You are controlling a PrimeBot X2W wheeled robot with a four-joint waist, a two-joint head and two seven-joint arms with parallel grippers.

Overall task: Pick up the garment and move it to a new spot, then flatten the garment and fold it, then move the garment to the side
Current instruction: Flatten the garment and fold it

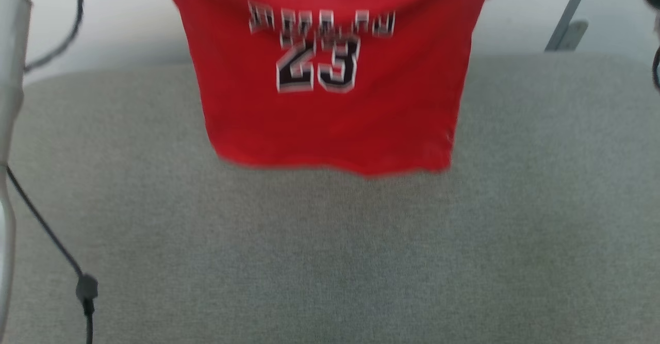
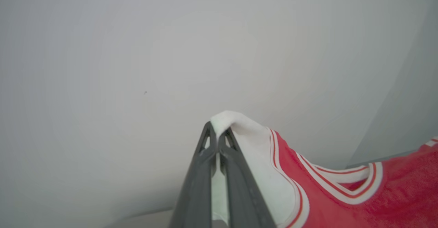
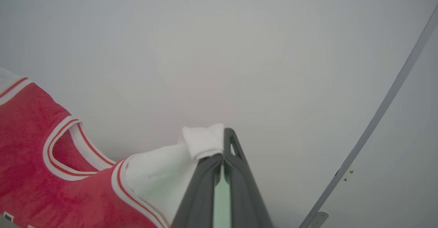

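Observation:
The garment (image 1: 330,91), a red jersey T-shirt with "23" on its chest, hangs in the air above the grey cloth-covered table (image 1: 330,261). Its hem dangles over the table's far half and its shoulders run off the head view's top edge. In the left wrist view my left gripper (image 2: 217,135) is shut on one white sleeve (image 2: 253,152) of the garment (image 2: 342,200). In the right wrist view my right gripper (image 3: 222,149) is shut on the other white sleeve (image 3: 164,173) of the garment (image 3: 44,173). The shirt stretches between the two grippers.
A pale arm section (image 1: 10,127) with a black cable (image 1: 51,241) runs down the head view's left edge. A grey metal strut (image 1: 570,19) leans against the white wall behind the table's far right.

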